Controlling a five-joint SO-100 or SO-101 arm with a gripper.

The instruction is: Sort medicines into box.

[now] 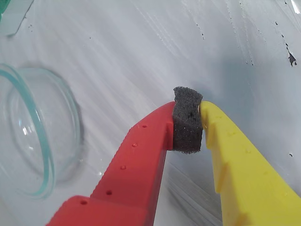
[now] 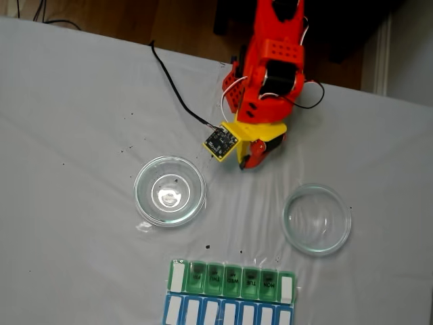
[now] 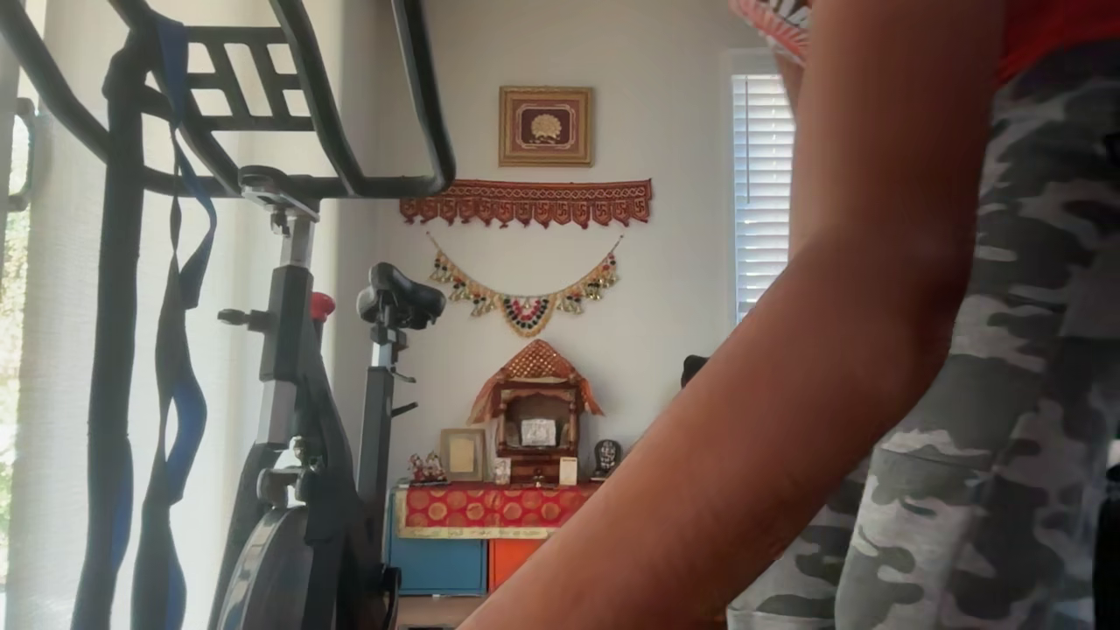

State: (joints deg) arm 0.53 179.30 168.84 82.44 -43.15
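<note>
My gripper has a red finger and a yellow finger, shut together on its own dark foam pad, just above the white tablecloth. No medicines show between the fingers or anywhere on the table. In the fixed view the gripper hangs below the orange arm at the top centre. The box, with green day-labelled lids and a blue row, lies at the bottom edge, well away from the gripper.
Two clear round glass dishes stand on the cloth, one left and one right, both looking empty. A black cable runs to the arm. A person's arm and an exercise bike appear in the other view.
</note>
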